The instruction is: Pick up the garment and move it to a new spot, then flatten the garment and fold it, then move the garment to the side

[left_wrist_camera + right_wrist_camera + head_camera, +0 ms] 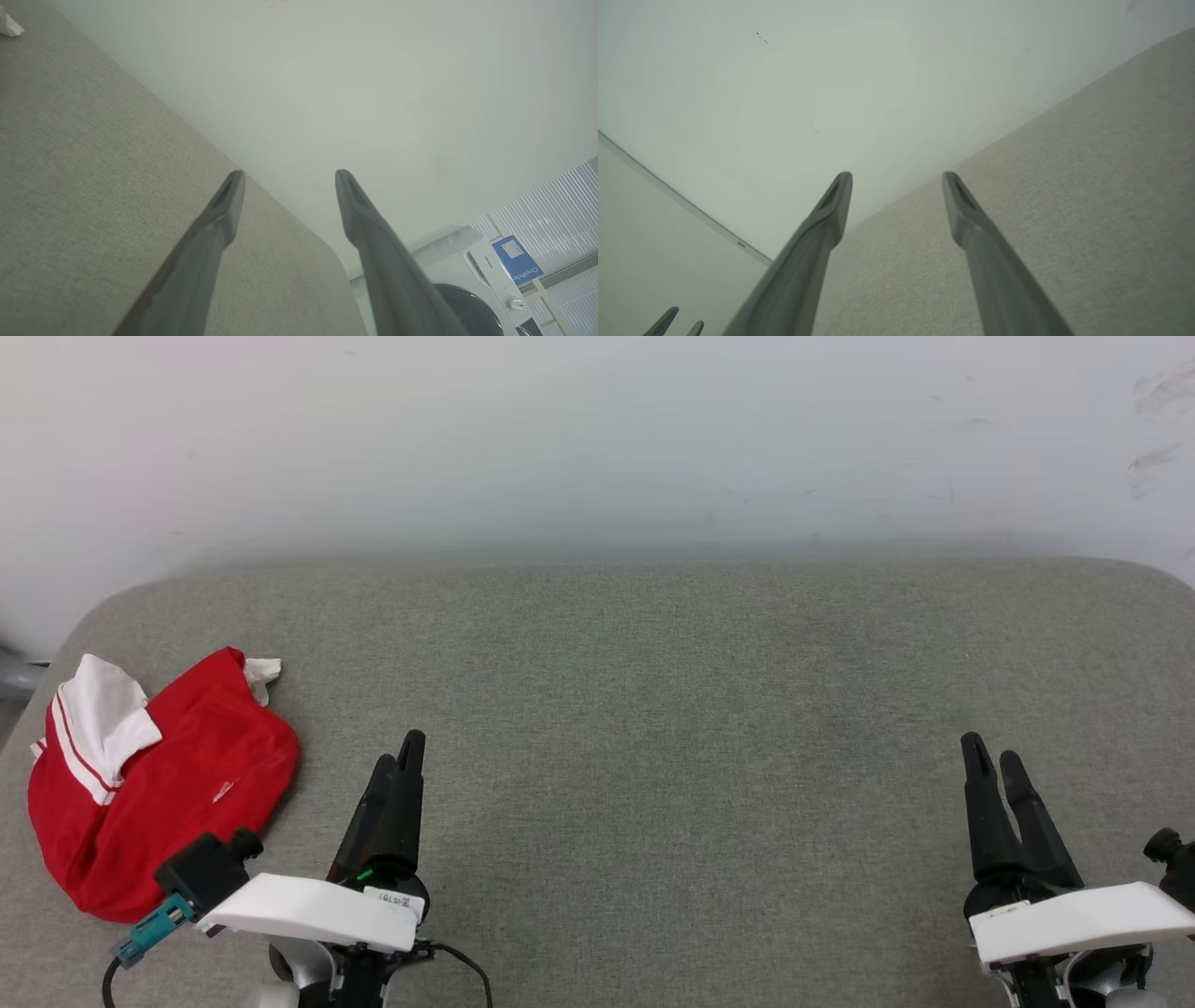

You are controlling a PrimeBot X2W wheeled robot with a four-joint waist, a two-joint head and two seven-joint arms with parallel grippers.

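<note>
This looks like a test room set up for laundry work. A white washing machine (pixel 467 275) with a round dark door stands past the end of a big table (pixel 653 709) covered in grey cloth. A blue sign (pixel 516 259) shows above the machine. The wall (pixel 597 429) is bare and white.

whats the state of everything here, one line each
garment, bunched in a heap at the left end of the table, not flattened or folded, not held
left pincer, open, empty, fingers clear of the garment
right pincer, open, empty, above the table
washer, too little of the door in view to tell if it is shut
</note>
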